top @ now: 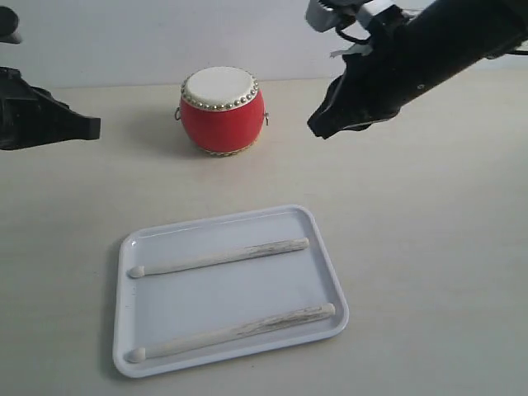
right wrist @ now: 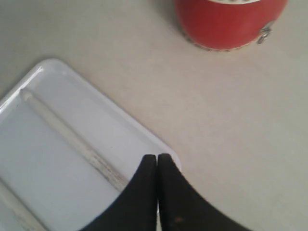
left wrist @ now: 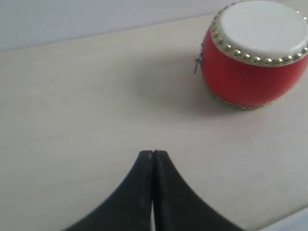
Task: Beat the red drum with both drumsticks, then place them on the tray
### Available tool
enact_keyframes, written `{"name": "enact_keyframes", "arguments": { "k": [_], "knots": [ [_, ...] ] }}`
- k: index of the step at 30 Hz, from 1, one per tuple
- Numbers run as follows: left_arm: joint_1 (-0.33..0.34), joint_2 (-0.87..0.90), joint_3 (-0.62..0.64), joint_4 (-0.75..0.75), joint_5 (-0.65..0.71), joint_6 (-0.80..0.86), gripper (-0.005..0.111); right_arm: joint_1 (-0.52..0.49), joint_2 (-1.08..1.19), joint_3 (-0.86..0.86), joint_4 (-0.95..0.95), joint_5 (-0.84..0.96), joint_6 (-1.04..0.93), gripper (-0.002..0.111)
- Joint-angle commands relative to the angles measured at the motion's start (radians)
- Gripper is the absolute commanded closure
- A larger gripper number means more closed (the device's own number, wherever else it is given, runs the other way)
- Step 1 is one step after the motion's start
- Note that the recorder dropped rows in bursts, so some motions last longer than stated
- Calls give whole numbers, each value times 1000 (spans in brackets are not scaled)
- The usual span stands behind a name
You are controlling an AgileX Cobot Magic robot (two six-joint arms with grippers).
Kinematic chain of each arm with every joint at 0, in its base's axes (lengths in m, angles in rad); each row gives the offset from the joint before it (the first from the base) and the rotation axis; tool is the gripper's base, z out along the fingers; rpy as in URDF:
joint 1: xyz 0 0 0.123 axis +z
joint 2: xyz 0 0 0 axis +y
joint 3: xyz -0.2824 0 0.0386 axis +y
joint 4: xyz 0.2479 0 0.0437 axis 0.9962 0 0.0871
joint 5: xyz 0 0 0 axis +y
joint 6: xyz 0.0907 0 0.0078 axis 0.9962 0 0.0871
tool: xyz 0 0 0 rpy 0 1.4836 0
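Left to right, exterior view unless noted.

**Left gripper** (left wrist: 153, 154): at the left edge of the scene, above the bare table (top: 429, 247) and well apart from the tray. Its jaws are pressed together with nothing between them (left wrist view).

**Tray** (top: 125, 247): a white rectangular tray with a low rim, nearest the camera. Both drumsticks lie flat in it, roughly parallel and apart from each other, the far drumstick (top: 219, 257) above the near drumstick (top: 235, 330). Each has its small rounded tip to the left and its thicker butt to the right.

**Red drum** (top: 223, 111): upright on the table beyond the tray and clear of it, with the cream drumhead facing up.

**Right gripper** (right wrist: 157, 156): raised to the right of the drum. Its jaws are clamped tight and empty (right wrist view).

**Handling, as judged:**
- The sticks look light, stiff and smooth. Being round, they may roll on the slick tray floor when nudged.
- Each is best pinched across its width near the butt end, which leaves the tip free to strike.
- The fingers should descend astride the stick, well inside the rim.
- The drum looks rigid and small, and its curved base may skid under a hard blow, so light taps on the centre of the head seem prudent.
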Motion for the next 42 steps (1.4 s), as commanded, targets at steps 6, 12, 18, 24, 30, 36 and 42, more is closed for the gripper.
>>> {"name": "enact_keyframes", "arguments": {
  "k": [6,12,18,24,30,36,42],
  "knots": [
    [-121,-208,137,37,-10,-79,107,-91,-200,286,539,-311,-504,108],
    [-121,-505,331,340,-80,-422,107,-91,-226,319,745,-381,-630,108],
    [-121,-748,456,605,-81,-722,107,-91,-226,319,746,-381,-617,108],
    [-121,-857,533,569,-76,-742,107,-91,-226,319,746,-381,-600,108],
    [-121,-867,545,569,-76,-737,107,-91,-226,319,746,-381,-600,108],
    [-121,-867,545,569,-76,-737,107,-91,-226,319,746,-381,-600,108],
    [-121,-867,545,572,-76,-737,107,-91,-226,319,748,-381,-601,108]
  ]
}}
